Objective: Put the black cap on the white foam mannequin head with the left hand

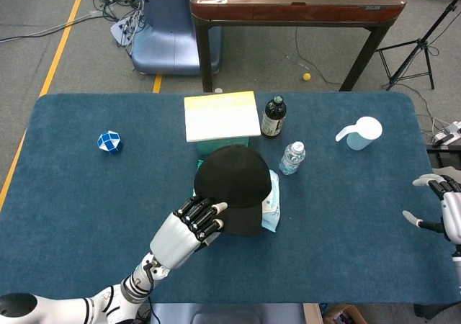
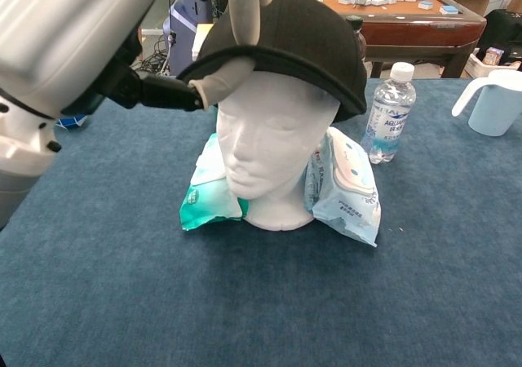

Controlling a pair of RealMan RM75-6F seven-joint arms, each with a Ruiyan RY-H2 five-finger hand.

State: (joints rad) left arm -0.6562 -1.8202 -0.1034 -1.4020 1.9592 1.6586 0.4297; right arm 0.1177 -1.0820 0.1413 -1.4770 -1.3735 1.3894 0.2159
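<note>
The black cap (image 1: 236,181) (image 2: 294,45) sits over the top of the white foam mannequin head (image 2: 276,151), its brim low above the face. My left hand (image 1: 193,227) (image 2: 122,53) grips the brim at its front left edge, thumb under it and fingers on top. In the head view the cap hides the mannequin head. My right hand (image 1: 445,209) hangs at the table's right edge with fingers spread and nothing in it.
Two wipe packs (image 2: 210,187) (image 2: 347,183) flank the mannequin's neck. Behind stand a water bottle (image 1: 292,158), a dark bottle (image 1: 273,117), a yellow-white box (image 1: 221,115) and a pale blue pitcher (image 1: 360,132). A blue-white cube (image 1: 109,142) lies far left.
</note>
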